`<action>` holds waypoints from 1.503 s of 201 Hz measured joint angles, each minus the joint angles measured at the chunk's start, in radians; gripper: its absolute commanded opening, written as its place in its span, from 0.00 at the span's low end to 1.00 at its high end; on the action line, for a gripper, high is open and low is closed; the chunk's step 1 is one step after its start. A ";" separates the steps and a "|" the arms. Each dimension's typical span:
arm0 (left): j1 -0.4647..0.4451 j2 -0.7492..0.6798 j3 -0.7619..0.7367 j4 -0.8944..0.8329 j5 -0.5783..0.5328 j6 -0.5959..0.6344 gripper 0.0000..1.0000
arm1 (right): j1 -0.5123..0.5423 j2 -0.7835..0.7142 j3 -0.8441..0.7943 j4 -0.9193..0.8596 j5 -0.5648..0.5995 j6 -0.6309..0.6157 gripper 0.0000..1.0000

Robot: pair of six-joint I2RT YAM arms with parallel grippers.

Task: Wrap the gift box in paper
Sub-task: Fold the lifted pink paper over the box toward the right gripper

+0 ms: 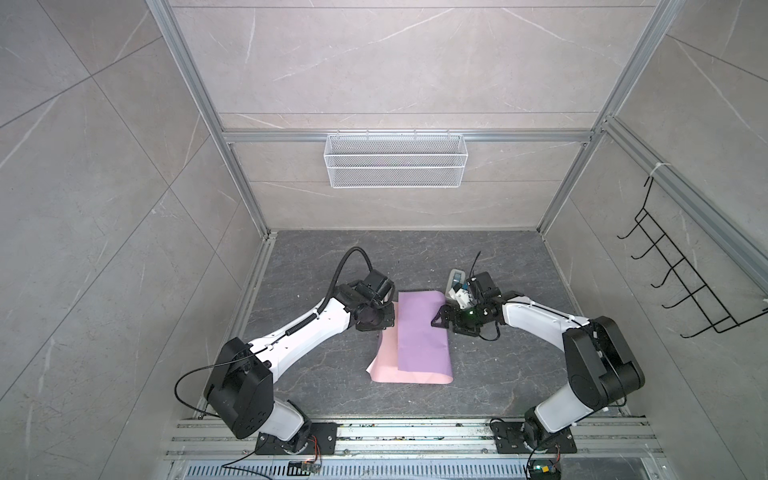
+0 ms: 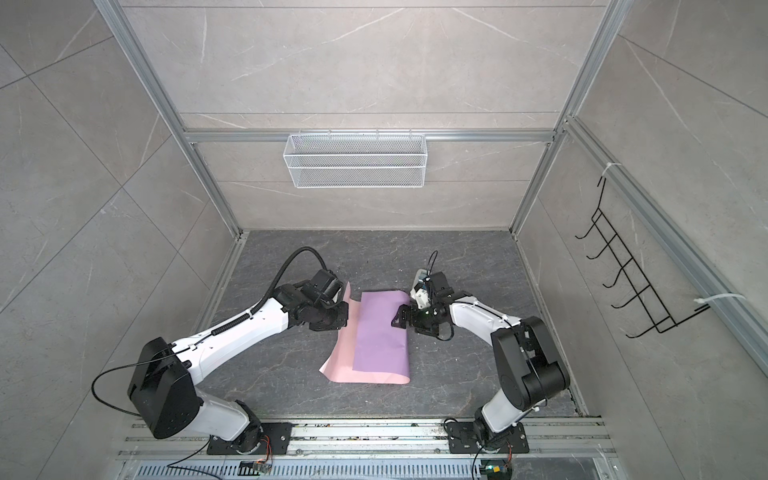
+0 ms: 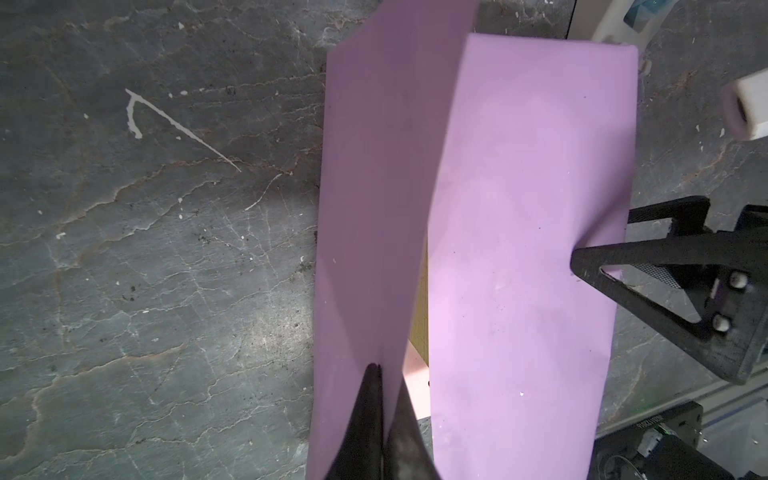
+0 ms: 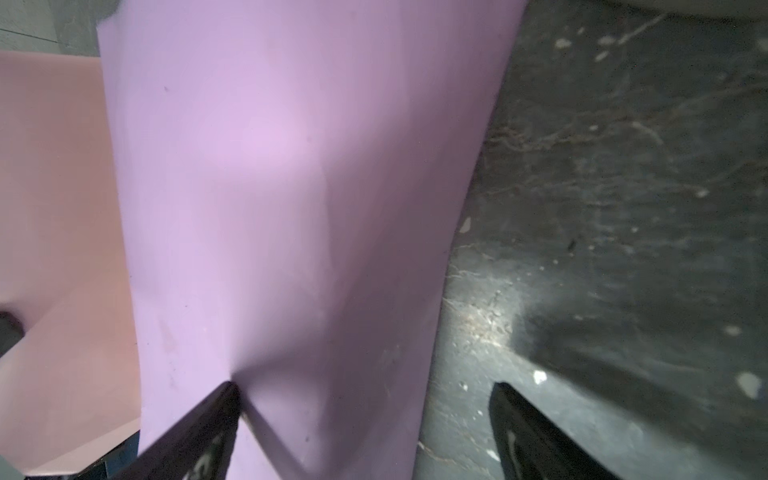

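Our left gripper (image 3: 386, 376) is clamped shut on the left flap of the paper (image 1: 422, 332), holding it raised with the lilac side showing, ready, we judge, to fold across. Our right gripper (image 4: 365, 384) stands wide open and grips nothing. One finger (image 4: 195, 428) presses on the flap already laid over, apparently to stop it springing back. The gift box (image 3: 420, 307) lies under the paper at mid-table, and only an olive sliver shows between the flaps in the left wrist view.
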 measured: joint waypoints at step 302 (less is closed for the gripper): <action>-0.167 0.353 0.341 -0.172 -0.050 0.017 0.00 | 0.006 0.003 0.000 0.011 0.000 0.000 0.95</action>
